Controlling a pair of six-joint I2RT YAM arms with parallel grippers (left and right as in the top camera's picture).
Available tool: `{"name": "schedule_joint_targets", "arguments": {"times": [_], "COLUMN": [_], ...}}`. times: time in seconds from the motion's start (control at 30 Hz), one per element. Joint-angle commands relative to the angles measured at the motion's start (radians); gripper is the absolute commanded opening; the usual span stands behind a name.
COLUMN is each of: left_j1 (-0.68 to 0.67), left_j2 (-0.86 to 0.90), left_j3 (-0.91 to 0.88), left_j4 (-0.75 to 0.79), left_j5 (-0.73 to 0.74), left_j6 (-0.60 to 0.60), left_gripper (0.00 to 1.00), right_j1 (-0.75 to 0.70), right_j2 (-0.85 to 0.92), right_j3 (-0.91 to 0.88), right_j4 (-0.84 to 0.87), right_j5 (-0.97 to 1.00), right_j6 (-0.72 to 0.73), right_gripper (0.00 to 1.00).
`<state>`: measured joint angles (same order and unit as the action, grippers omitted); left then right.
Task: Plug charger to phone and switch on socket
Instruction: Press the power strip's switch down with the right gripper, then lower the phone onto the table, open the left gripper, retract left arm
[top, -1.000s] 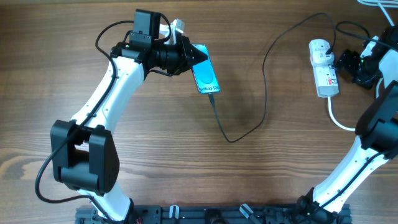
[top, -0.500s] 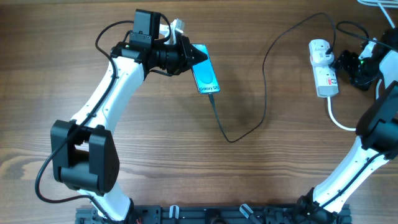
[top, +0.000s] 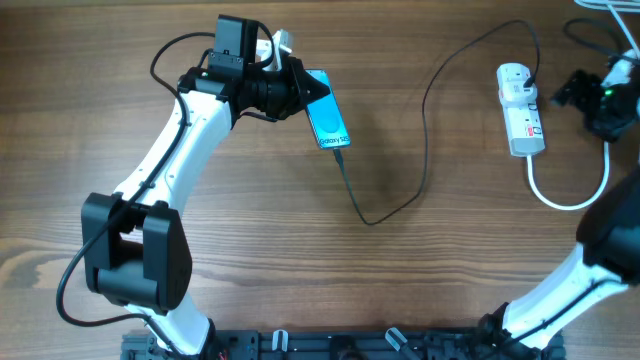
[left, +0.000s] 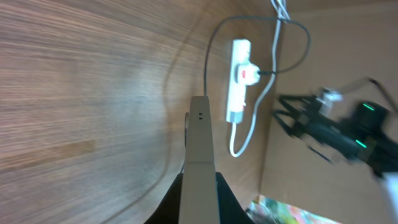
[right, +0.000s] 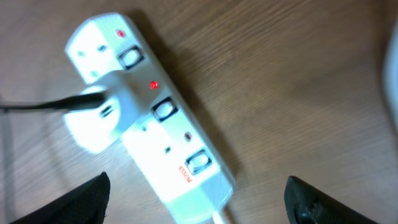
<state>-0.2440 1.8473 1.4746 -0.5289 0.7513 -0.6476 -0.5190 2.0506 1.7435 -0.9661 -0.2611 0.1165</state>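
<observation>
In the overhead view my left gripper (top: 306, 92) is shut on the upper end of the teal-screened phone (top: 328, 122), which is tilted. In the left wrist view the phone (left: 199, 155) shows edge-on between my fingers. The black charger cable (top: 372, 221) meets the phone's lower end, loops across the table and runs to the white plug (top: 514, 76) in the socket (top: 524, 122). My right gripper (top: 573, 94) is open and empty, right of the socket. In the right wrist view its fingers (right: 199, 199) are spread above the socket (right: 155, 121), where a red light (right: 153, 84) glows.
A thick white cable (top: 556, 203) leaves the socket's near end and curves right. The socket (left: 239, 81) and my right arm (left: 339, 127) also show in the left wrist view. More cables lie at the table's far right corner (top: 600, 10).
My right gripper has drawn back to the right, away from the socket. The left gripper still holds the phone. More of the white cable now shows.
</observation>
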Motion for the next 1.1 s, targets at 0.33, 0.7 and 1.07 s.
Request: {"name": "schedule_joint_targets", "arguments": {"times": [0.33, 0.7, 1.07], "left_j1": [0.0, -0.005, -0.023], "left_j2": [0.027, 0.22, 0.326], "left_j3": [0.008, 0.008, 0.008], "left_j4": [-0.027, 0.07, 0.11], "left_j5": [-0.229, -0.231, -0.326], "left_j6": [0.013, 0.121, 0.121], "left_gripper": [0.04, 0.04, 0.04], "right_j1": [0.097, 0.149, 0.179], "right_j2": [-0.227, -0.227, -0.227], "right_j3": [-0.051, -0.206, -0.207], "right_j4": [-0.374, -0.241, -0.238], "right_j5": [0.052, 0.059, 0.058], "right_j6": [-0.138, -0.114, -0.114], "right_gripper": [0.88, 0.88, 0.89]}}
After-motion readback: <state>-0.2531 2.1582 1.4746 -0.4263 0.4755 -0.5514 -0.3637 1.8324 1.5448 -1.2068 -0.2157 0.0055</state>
